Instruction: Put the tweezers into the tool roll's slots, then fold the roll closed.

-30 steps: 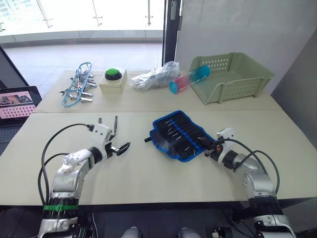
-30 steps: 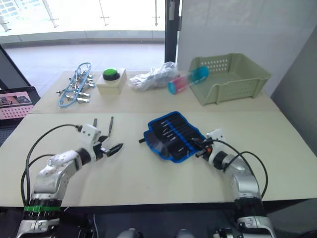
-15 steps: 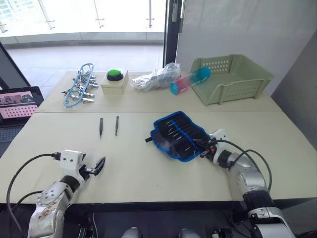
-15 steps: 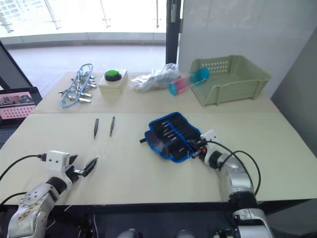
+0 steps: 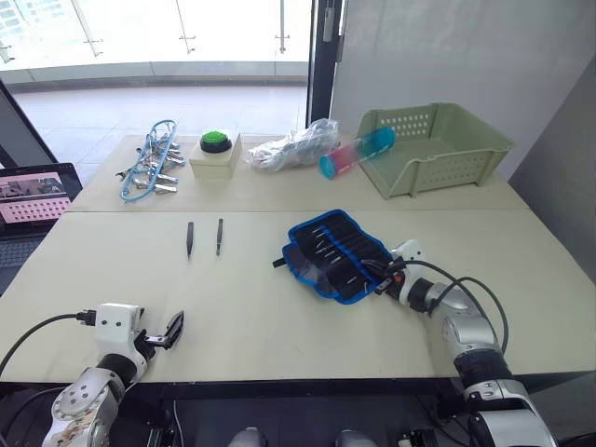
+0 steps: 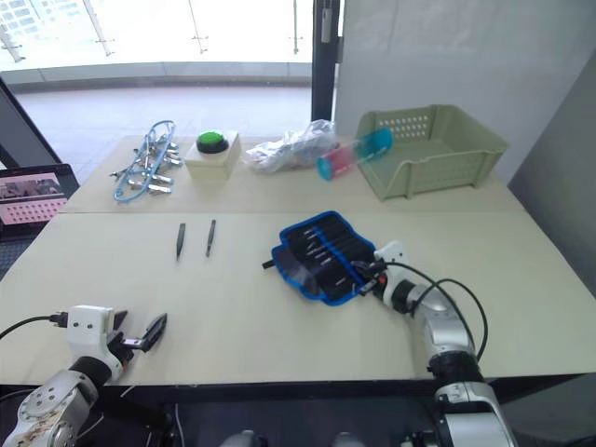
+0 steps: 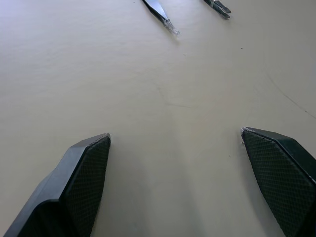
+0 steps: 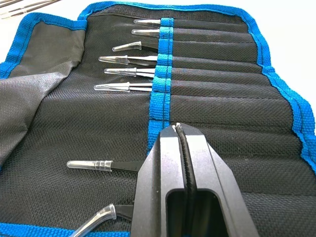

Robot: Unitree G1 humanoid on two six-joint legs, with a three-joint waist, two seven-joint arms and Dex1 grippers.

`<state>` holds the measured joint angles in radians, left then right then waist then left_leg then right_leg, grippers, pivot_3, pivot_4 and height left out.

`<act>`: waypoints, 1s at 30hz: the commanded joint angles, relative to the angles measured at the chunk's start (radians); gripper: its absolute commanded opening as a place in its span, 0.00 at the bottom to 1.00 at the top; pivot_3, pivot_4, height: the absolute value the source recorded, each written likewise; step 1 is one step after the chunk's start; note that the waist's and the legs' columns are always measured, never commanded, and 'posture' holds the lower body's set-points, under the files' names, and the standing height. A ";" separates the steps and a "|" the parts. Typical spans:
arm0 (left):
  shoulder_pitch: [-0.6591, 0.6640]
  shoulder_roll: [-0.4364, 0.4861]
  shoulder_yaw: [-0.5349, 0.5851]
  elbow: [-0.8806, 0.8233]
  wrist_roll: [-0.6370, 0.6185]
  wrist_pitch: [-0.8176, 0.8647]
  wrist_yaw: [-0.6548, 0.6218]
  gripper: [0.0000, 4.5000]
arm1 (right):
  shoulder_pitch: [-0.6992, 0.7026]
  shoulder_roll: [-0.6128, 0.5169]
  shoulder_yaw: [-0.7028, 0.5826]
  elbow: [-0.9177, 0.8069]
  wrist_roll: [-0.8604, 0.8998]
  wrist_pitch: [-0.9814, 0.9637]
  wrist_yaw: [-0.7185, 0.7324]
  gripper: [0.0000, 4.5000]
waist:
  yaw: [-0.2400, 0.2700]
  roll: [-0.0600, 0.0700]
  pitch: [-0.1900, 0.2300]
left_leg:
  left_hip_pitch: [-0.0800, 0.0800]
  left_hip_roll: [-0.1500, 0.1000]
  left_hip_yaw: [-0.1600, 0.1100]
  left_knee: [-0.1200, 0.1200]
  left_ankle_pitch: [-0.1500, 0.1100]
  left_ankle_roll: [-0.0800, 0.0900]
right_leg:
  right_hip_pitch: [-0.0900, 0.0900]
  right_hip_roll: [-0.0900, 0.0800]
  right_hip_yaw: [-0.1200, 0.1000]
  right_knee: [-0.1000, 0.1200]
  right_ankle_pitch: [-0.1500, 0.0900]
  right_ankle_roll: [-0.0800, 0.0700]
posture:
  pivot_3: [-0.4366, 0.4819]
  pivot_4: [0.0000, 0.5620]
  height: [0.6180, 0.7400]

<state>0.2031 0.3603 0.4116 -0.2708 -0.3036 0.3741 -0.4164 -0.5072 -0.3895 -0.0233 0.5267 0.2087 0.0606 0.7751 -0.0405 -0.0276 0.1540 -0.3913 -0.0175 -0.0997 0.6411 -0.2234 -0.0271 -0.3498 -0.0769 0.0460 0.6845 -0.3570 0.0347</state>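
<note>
Two cream tables (image 5: 279, 317) stand pushed together before a glass wall, with a laptop (image 5: 35, 194) off the left edge. On the near table the tool roll (image 5: 335, 253) lies unfolded, black fabric with blue trim; in the right wrist view its slots (image 8: 217, 79) hold several tweezers with clear-capped tips poking out past the blue band, and two more capped tips show lower down. The right gripper (image 8: 178, 129) sits over the roll near its right edge, its fingers pressed together with nothing between them. Two loose tweezers (image 5: 204, 237) lie side by side on the bare table, well to the left of the roll. The left gripper (image 5: 172, 329) hovers low at the table's near left edge, its fingers (image 7: 84, 170) spread wide and empty. On the far table a green plastic basket (image 5: 438, 147) holds the end of a pink-and-blue tube (image 5: 357, 151) that leans out over its open side, beside a crumpled clear bag (image 5: 291, 146), a green push-button box (image 5: 214, 153) and silver clips with blue cord (image 5: 149, 169).
</note>
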 commanded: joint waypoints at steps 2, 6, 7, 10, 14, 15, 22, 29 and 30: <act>-0.034 0.015 0.001 -0.018 -0.008 -0.023 0.012 0.99 | 0.032 0.004 0.019 0.018 -0.020 0.016 0.008 0.00 | 0.000 0.000 0.000 | 0.000 0.000 0.000 0.000 0.000 0.000 | 0.000 0.000 0.000 0.000 0.000 0.000 | 0.48 0.27 1.00; -0.132 0.009 0.010 0.028 -0.040 -0.003 0.030 0.99 | 0.049 0.006 0.011 -0.013 -0.010 0.021 0.007 0.00 | 0.001 0.000 0.000 | 0.000 0.000 0.000 0.000 0.000 0.000 | 0.000 0.000 0.000 0.000 0.000 0.000 | 0.48 0.27 1.00; -0.164 0.004 0.017 0.046 -0.056 0.004 0.036 0.99 | 0.054 0.007 0.010 -0.021 -0.009 0.023 0.005 0.00 | 0.003 0.000 0.000 | 0.000 0.000 0.000 0.000 0.000 0.000 | 0.000 0.000 0.000 0.000 0.000 0.000 | 0.48 0.27 1.00; -0.270 0.012 0.001 0.136 -0.052 0.008 0.053 0.99 | 0.073 0.010 0.006 -0.048 -0.008 0.029 -0.006 0.00 | 0.004 0.000 0.000 | 0.000 -0.001 0.000 0.000 0.000 0.000 | 0.000 0.000 -0.001 0.000 0.000 0.000 | 0.48 0.27 1.00; -0.391 0.033 -0.066 0.260 0.005 0.016 0.070 0.99 | 0.097 0.009 -0.003 -0.089 -0.003 0.044 -0.021 0.00 | 0.003 0.000 0.000 | -0.001 -0.001 0.000 0.000 0.000 0.000 | 0.000 0.000 -0.001 0.000 0.000 0.000 | 0.48 0.27 1.00; -0.427 0.032 -0.071 0.293 0.011 0.022 0.084 0.99 | 0.103 0.007 -0.005 -0.098 -0.002 0.047 -0.024 0.00 | 0.003 0.000 0.000 | -0.001 -0.001 0.000 0.000 0.000 0.000 | 0.000 0.000 -0.001 0.000 0.000 0.000 | 0.48 0.27 1.00; -0.598 0.030 -0.108 0.456 0.047 0.098 0.174 0.99 | 0.133 0.000 -0.018 -0.145 -0.002 0.062 -0.047 0.00 | 0.008 -0.001 0.000 | -0.003 -0.002 -0.001 0.000 0.000 0.000 | -0.002 -0.001 -0.002 0.000 0.000 0.000 | 0.48 0.27 1.00; -0.690 0.012 -0.176 0.604 0.072 0.132 0.175 0.87 | 0.145 0.001 -0.012 -0.165 -0.001 0.072 -0.053 0.00 | 0.022 -0.001 0.000 | -0.003 -0.002 -0.001 0.000 0.000 0.000 | -0.002 -0.001 -0.002 0.000 0.000 0.000 | 0.48 0.27 1.00; -0.704 0.007 -0.179 0.627 0.080 0.121 0.181 0.81 | 0.146 0.002 -0.011 -0.169 -0.001 0.074 -0.054 0.00 | 0.025 -0.001 0.000 | -0.003 -0.002 -0.001 0.000 0.000 0.000 | -0.002 -0.001 -0.002 0.000 0.000 0.000 | 0.48 0.27 1.00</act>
<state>-0.4847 0.3759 0.2619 0.3051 -0.2387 0.4989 -0.2346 -0.3860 -0.3862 -0.0529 0.3536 0.2177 0.1019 0.7154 -0.0150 -0.0283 0.1535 -0.3937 -0.0199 -0.1005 0.6412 -0.2233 -0.0271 -0.3514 -0.0776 0.0439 0.6848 -0.3569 0.0351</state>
